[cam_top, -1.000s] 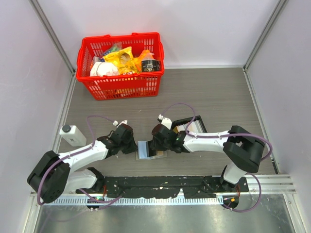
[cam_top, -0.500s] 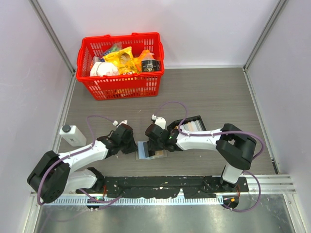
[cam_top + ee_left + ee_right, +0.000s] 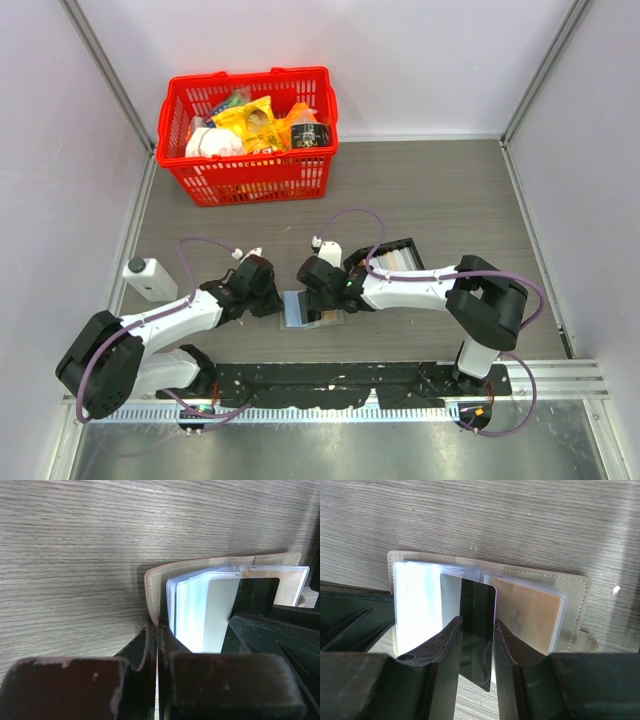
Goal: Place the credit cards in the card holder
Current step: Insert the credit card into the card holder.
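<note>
The card holder (image 3: 300,309) lies open on the table between my two grippers, its clear sleeves fanned up. My left gripper (image 3: 272,300) is shut on the beige cover's edge (image 3: 152,587) and pins it at the fingertips (image 3: 158,630). My right gripper (image 3: 477,621) straddles one credit card (image 3: 479,597), dark in shadow, whose far end sits among the sleeves. The jaws stand slightly apart, with a sliver of gap on the right side. From the left wrist the same card (image 3: 220,610) looks dark. A tan card (image 3: 527,615) fills a sleeve. More credit cards (image 3: 392,262) lie in the black tray (image 3: 398,244).
A red basket (image 3: 250,135) full of groceries stands at the back left. A small white device (image 3: 150,278) lies near the left wall. Pale walls close the table on both sides. The black base rail runs along the near edge.
My right gripper has turned a little but is still over the card holder. The left arm and the holder have stayed put.
</note>
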Robot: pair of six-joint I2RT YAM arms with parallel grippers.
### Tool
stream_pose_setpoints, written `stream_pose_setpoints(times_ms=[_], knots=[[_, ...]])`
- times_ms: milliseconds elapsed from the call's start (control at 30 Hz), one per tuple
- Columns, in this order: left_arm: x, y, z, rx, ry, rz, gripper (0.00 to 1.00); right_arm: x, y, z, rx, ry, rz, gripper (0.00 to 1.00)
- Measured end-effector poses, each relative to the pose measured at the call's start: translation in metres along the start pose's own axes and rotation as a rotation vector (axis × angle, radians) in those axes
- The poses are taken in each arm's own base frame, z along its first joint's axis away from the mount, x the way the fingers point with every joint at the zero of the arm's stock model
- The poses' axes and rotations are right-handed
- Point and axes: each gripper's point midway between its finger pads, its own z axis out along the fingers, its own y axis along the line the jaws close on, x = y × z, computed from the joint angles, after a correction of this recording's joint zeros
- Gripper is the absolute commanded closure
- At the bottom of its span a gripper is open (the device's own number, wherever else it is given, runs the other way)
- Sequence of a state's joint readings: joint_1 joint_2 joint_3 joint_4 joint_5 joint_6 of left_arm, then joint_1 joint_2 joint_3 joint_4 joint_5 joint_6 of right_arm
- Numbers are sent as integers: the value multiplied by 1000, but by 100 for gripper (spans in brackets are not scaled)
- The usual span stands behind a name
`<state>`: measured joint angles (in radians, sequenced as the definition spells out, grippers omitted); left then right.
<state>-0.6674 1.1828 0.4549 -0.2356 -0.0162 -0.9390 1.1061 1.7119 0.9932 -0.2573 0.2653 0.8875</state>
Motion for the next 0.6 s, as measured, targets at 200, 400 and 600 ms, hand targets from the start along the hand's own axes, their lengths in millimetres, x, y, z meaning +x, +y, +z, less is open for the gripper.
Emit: stream_pose_setpoints(times_ms=[200,400,600], knots=[[0,0,0,1,0,0,100,-2,-5,-2,33,-4,-32,62],[0,0,0,1,0,0,100,4,1,0,-17,23,-13,60],[0,0,0,0,1,1,100,7,8,3,-79,41,38,59]])
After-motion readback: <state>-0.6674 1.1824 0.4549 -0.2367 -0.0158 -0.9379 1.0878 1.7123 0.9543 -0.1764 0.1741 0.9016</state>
